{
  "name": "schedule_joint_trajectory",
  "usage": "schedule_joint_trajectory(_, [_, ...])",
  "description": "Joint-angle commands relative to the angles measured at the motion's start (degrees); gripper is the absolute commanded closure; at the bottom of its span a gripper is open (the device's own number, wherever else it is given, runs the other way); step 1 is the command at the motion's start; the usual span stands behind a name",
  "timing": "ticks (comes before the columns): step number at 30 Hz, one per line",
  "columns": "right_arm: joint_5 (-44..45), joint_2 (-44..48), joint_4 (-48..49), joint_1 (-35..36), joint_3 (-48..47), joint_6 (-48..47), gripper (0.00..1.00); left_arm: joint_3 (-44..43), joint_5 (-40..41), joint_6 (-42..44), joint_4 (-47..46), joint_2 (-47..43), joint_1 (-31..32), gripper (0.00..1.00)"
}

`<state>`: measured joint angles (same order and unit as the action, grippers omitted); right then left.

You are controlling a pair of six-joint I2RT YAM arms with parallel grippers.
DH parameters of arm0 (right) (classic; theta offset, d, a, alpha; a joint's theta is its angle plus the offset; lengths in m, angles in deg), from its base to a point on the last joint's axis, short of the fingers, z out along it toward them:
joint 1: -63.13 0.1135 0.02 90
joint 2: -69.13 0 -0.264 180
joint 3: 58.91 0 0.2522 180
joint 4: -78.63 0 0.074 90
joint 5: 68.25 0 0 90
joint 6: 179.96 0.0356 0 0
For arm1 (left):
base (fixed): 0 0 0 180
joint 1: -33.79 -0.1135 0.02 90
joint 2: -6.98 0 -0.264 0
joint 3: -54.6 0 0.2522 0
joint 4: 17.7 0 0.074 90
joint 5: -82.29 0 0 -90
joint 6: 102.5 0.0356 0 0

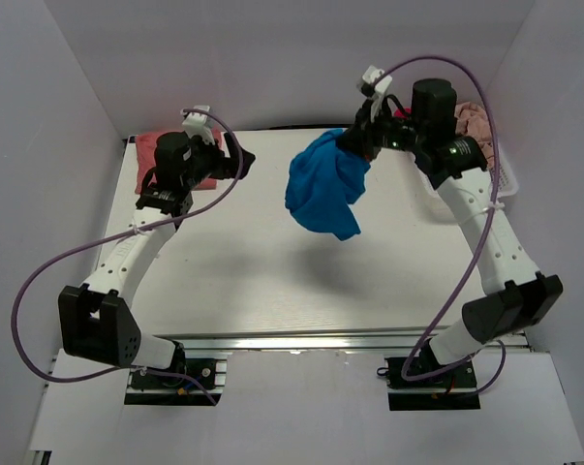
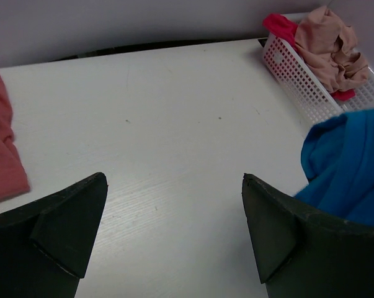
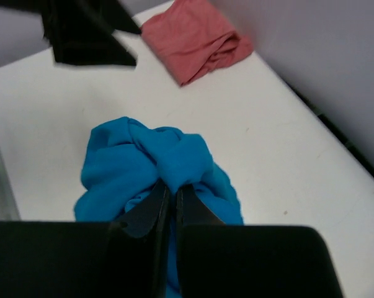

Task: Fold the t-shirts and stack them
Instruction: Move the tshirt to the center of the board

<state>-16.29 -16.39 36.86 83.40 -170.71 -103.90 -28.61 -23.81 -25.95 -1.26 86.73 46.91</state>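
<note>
The right gripper has its two dark fingers pressed almost together, pinching a fold of the bright blue t-shirt. The shirt hangs from it in a loose bunch over the far middle of the white table, and its shadow falling apart from it on the tabletop suggests it is lifted off the surface. The left gripper is spread wide with nothing between its fingers, and it hovers over the far left part of the table, well apart from the blue shirt. Just beside it, at the far left corner, the salmon-coral t-shirt lies in a rumpled, roughly folded heap on the table. At the far right edge stands a white slotted basket. It holds the crumpled dusty beige-pink t-shirt, with the magenta-red t-shirt showing beneath and beside it.
</note>
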Motion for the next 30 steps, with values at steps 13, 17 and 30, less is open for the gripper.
schedule_joint_trajectory(13, [6.58, -17.75, 5.25, 2.14, -20.96, 4.88, 1.0, -1.56, -4.47, -5.0, -3.91, 1.72, 3.92, 0.02])
schedule_joint_trajectory(17, [3.69, -18.38, 3.24, 4.42, -23.51, 2.61, 0.88, -3.05, -4.64, -5.0, -3.91, 3.92, 4.98, 0.02])
schedule_joint_trajectory(30, [22.22, -2.11, 10.07, 7.24, 6.26, -10.84, 0.11, 0.89, 0.28, 1.67, -1.71, 2.08, 5.51, 0.02])
